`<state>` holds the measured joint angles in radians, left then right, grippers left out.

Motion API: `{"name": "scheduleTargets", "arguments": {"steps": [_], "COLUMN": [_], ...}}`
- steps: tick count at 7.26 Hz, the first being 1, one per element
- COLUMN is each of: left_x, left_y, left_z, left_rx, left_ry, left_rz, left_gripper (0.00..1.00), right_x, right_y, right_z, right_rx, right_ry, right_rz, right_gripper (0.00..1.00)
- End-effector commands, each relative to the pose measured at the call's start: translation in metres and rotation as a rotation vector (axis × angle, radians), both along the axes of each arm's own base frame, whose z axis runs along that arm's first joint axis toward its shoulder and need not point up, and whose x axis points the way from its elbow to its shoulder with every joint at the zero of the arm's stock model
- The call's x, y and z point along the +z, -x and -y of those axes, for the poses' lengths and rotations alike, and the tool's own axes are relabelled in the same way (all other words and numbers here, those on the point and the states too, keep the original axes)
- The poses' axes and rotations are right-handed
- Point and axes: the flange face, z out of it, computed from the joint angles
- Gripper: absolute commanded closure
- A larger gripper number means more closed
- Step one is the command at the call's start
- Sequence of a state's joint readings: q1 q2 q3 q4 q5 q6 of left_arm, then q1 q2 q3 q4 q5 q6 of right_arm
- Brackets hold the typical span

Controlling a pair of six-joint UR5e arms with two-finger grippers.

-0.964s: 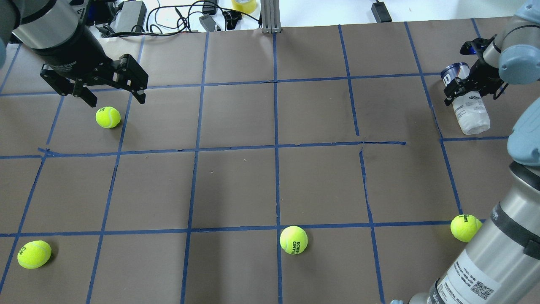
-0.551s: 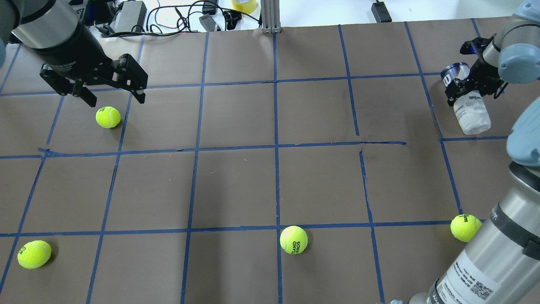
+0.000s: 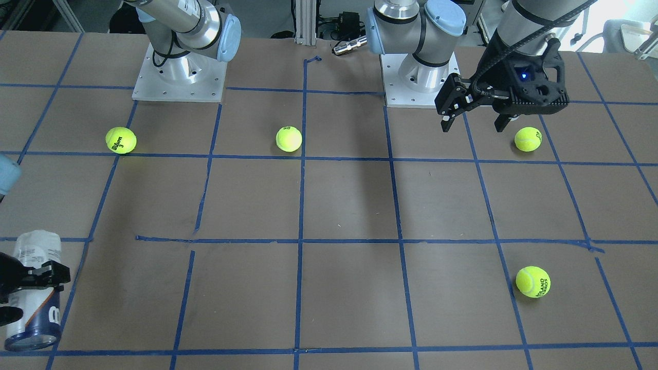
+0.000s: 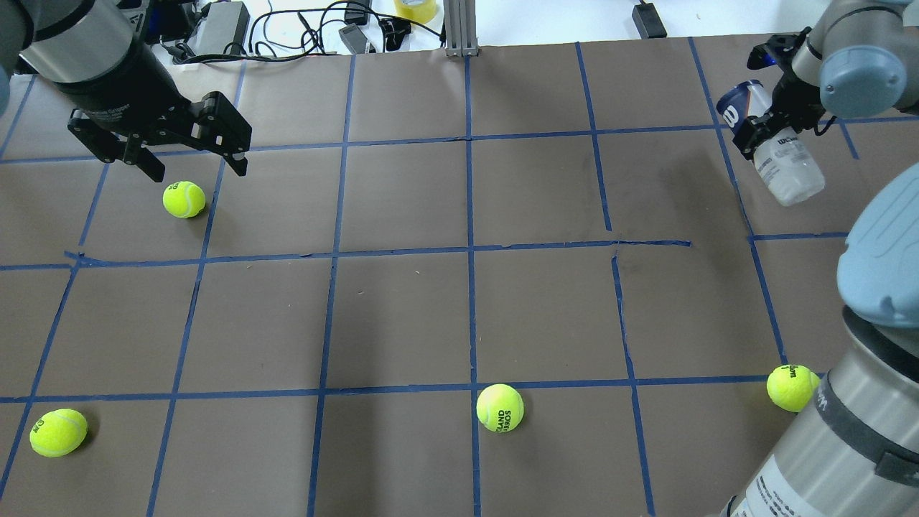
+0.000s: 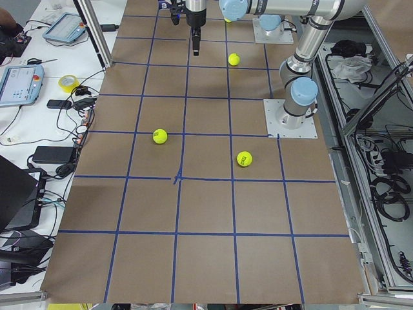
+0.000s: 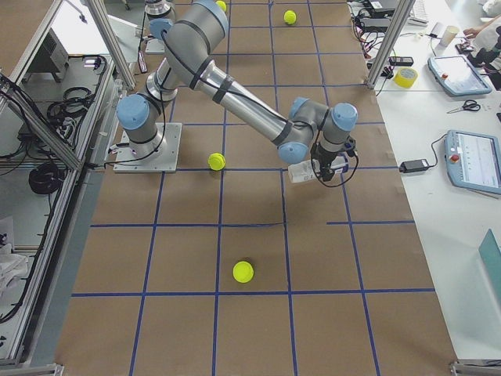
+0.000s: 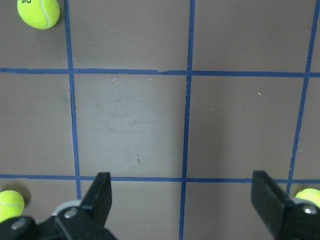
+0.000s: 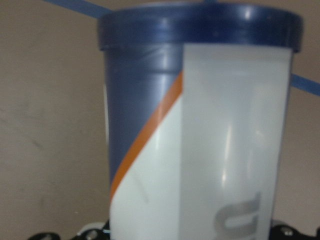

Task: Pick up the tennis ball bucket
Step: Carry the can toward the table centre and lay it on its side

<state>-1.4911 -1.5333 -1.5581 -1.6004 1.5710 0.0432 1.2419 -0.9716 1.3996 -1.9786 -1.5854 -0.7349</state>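
The tennis ball bucket (image 4: 786, 172), a clear tube with a white and navy Wilson label, lies roughly level at the table's far right. My right gripper (image 4: 761, 135) is shut around its middle and holds it a little above the brown table. The tube also shows at the lower left of the front view (image 3: 36, 246), in the right side view (image 6: 300, 173), and fills the right wrist view (image 8: 200, 125). My left gripper (image 4: 195, 171) is open and empty, hovering just beyond a tennis ball (image 4: 184, 199). Its fingers (image 7: 100, 195) stand wide apart.
Three more tennis balls lie on the table: near left (image 4: 57, 432), near middle (image 4: 500, 408) and near right (image 4: 792, 388) beside my right arm's base. Cables and power bricks (image 4: 222, 25) and an aluminium post (image 4: 459, 29) line the far edge.
My right gripper has risen with the tube, which has shifted up and left in the overhead view and off the table. The left arm has not moved.
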Motion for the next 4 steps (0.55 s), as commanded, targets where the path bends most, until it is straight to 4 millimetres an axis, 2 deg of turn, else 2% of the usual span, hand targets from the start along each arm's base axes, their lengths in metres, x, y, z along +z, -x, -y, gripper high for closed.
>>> {"name": "scheduleTargets", "arguments": {"steps": [1, 3, 4], "left_x": [0.001, 0.002, 0.002], "left_y": [-0.001, -0.015, -0.022], "left_z": [0.001, 0.003, 0.004], "left_rx": [0.000, 0.029, 0.035], "left_ry": [0.005, 0.009, 0.010], "left_rz": [0.000, -0.008, 0.000], "left_gripper": [0.00, 0.00, 0.00], "right_x": [0.026, 0.046, 0.050], "right_y": [-0.122, -0.218, -0.274], "right_z": [0.001, -0.017, -0.030], "right_rx": [0.350, 0.549, 0.697], "right_ry": [0.032, 0.060, 0.070], "right_rz": [0.008, 0.002, -0.003], "right_gripper": [0.34, 0.35, 0.35]}}
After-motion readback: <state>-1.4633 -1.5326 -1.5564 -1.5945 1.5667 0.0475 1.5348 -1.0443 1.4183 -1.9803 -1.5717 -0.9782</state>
